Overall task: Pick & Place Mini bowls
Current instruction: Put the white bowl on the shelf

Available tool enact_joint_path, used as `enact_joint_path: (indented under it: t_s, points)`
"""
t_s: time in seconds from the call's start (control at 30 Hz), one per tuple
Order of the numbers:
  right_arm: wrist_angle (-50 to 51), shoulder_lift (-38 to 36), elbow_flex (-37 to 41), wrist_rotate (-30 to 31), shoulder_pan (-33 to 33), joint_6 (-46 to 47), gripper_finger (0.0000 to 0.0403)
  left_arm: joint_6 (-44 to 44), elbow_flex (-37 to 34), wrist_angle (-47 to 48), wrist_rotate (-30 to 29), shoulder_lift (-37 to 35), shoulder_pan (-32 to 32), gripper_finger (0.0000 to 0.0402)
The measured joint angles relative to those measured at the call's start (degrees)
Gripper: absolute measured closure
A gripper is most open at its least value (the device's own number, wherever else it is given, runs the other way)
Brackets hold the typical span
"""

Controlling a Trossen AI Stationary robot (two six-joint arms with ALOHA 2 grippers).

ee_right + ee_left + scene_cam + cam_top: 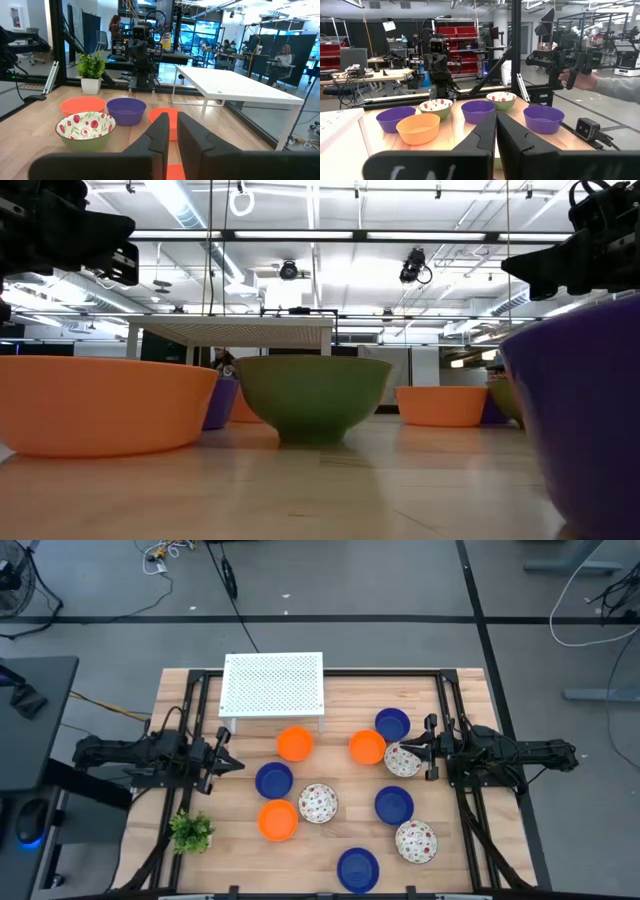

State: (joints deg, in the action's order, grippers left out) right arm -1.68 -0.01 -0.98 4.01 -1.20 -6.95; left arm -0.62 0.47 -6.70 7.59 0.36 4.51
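Note:
Several mini bowls sit upright on their bases on the wooden table (340, 840): orange (294, 743), (367, 747), (278, 820); blue (392, 724), (273, 780), (394, 804), (357, 869); white speckled (401, 759), (317, 803), (415, 841). My left gripper (238, 764) (496, 114) is shut and hovers left of the blue bowl. My right gripper (408, 748) (173, 116) is slightly open, raised above the speckled bowl by the orange one (167, 122). In the low view both arms (60, 230) (590, 240) are well above the bowls.
A white perforated rack (273, 685) stands on legs at the far side of the table. A small green plant (190, 831) sits at the near left corner. Black frame rails (455, 730) run along both sides. A person's hand and sleeve (600, 82) show beyond the table.

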Motion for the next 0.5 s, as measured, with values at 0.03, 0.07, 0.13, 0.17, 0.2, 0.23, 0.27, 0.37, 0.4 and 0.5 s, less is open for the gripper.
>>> enact_joint_path:
  t_s: [0.03, 0.07, 0.13, 0.17, 0.2, 0.23, 0.27, 0.37, 0.4, 0.5]
  points:
    - [-0.01, 0.00, 0.01, -0.02, -0.01, 0.01, 0.0363, 0.00, 0.00, -0.82, 0.00, 0.00, 0.00, 0.0383]
    - [0.00, 0.00, -0.01, 0.00, -0.01, 0.01, 0.0363, 0.02, 0.00, -2.09, -0.02, 0.00, 0.00, 0.0383]
    - [-0.01, 0.00, 0.01, -0.02, 0.00, 0.01, 0.0363, 3.12, 0.00, -5.64, 0.41, 0.00, 0.00, 0.0383]
    - [0.01, 0.00, 0.01, 0.00, -0.01, -0.01, 0.0363, 5.97, -0.02, -7.37, 0.95, 0.00, 0.01, 0.0383]
    - [-0.01, 0.00, 0.01, 0.00, -0.01, 0.01, 0.0363, 8.00, -0.01, -9.66, 1.58, 0.04, 0.01, 0.0383]
    - [-0.17, 0.00, 0.00, -0.01, 0.00, 0.01, 0.0363, 9.12, 0.00, -11.95, 1.90, 0.17, 0.03, 0.0383]
    - [-0.72, 0.00, 0.01, -0.02, -0.01, 0.05, 0.0363, 9.38, 0.00, -13.80, 2.06, 0.48, 0.15, 0.0383]
    - [-2.77, 0.00, 0.00, -0.01, -0.01, 4.30, 0.0363, 8.70, 0.00, -17.52, -0.11, 3.06, 1.60, 0.0383]
    - [-3.16, 0.00, 0.00, -0.02, 0.00, 6.44, 0.0363, 7.96, 0.00, -19.04, -2.21, 4.66, 2.34, 0.0383]
    - [-3.29, 0.00, 0.01, -0.01, -0.01, 10.61, 0.0363, 2.12, 0.10, -27.19, -9.65, 11.39, 4.41, 0.0384]
